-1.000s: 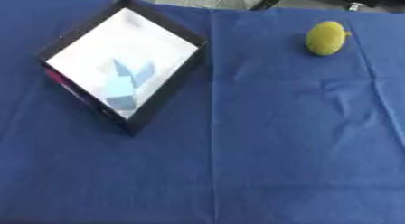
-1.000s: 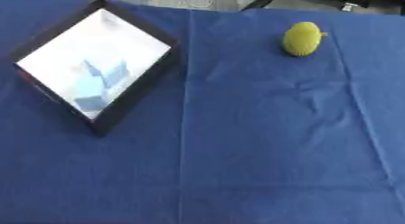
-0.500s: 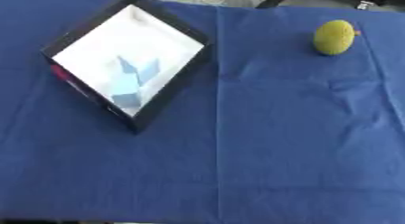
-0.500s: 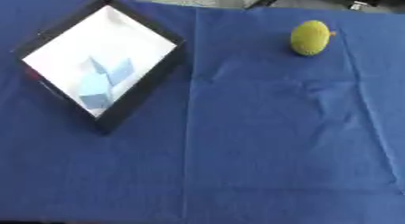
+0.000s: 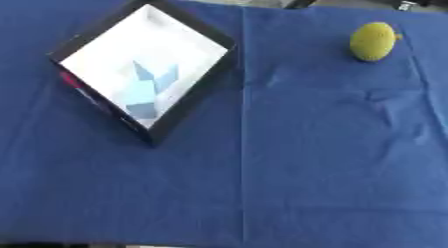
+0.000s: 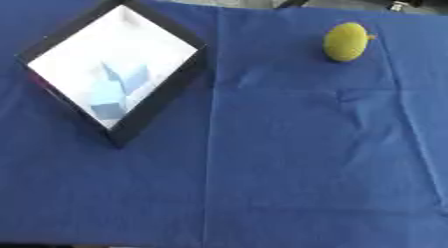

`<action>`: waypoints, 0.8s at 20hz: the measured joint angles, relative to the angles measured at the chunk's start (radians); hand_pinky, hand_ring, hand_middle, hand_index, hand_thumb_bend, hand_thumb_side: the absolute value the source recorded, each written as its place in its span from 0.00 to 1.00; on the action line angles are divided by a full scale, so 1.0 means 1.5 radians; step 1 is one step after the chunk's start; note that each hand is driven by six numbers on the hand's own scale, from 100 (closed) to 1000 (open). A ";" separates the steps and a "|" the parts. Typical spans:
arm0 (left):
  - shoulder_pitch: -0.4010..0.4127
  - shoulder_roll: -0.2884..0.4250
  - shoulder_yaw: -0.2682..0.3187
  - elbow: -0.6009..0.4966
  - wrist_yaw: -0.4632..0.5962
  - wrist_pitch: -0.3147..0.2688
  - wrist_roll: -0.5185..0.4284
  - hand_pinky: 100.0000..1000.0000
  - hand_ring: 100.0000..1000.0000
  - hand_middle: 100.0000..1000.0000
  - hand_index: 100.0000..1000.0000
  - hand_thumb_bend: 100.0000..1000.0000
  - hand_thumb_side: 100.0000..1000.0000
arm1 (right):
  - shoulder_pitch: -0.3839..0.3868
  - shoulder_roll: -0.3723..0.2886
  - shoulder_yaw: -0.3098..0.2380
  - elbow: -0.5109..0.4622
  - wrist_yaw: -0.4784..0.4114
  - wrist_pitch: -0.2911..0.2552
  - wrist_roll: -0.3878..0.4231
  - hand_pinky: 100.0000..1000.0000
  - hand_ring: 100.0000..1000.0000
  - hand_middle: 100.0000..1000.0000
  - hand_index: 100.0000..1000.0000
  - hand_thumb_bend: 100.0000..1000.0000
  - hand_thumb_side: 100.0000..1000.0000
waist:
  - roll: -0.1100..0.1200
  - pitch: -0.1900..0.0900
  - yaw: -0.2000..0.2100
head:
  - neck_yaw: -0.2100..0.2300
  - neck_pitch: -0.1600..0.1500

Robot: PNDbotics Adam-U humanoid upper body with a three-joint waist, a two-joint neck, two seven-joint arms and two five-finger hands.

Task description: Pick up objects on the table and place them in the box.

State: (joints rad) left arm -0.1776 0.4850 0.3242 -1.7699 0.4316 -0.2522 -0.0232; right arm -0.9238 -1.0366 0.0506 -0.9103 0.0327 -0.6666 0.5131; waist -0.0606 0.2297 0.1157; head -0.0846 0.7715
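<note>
Table cover point(image 5: 289, 167): matt blue cloth, creased along fold lines. Box point(image 5: 188, 109) at 10 o'clock: black rim, smooth white lining with pale blue blocks lying in it, card-like. Yellow-green object point(image 5: 373, 41) at 1 o'clock: dull, slightly rough skin

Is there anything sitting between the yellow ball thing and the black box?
No. Between the yellow object and the black box there is only bare, creased blue tablecloth. Both eye views show that stretch.

A blue cloth point(image 5: 289, 157) covers the table. The box point(image 5: 194, 98) at far left is black-walled, white inside. The ball point(image 5: 373, 41) at far right is yellow-green.
</note>
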 measured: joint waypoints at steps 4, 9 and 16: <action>-0.003 0.000 -0.001 0.000 0.000 0.002 -0.007 0.64 1.00 0.90 0.69 0.00 0.57 | -0.044 0.029 0.004 0.044 0.054 0.002 0.002 1.00 0.96 0.82 0.92 0.26 0.64 | 0.000 0.000 0.000 | -0.006 0.000; -0.004 0.000 -0.005 0.003 0.000 0.002 -0.014 0.64 1.00 0.90 0.69 0.00 0.57 | -0.095 0.075 0.004 0.096 0.109 0.002 0.002 1.00 0.96 0.82 0.93 0.22 0.60 | 0.000 0.000 0.000 | -0.015 0.000; -0.007 -0.001 -0.009 0.004 0.000 0.004 -0.022 0.64 1.00 0.90 0.69 0.00 0.57 | -0.153 0.148 0.004 0.146 0.172 0.001 0.001 1.00 0.97 0.83 0.93 0.21 0.61 | 0.000 0.000 0.004 | -0.029 0.000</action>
State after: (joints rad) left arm -0.1876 0.4842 0.3103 -1.7638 0.4312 -0.2463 -0.0566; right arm -1.1539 -0.8145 0.0570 -0.6908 0.2902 -0.6657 0.5139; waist -0.0601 0.2297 0.1213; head -0.1283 0.7715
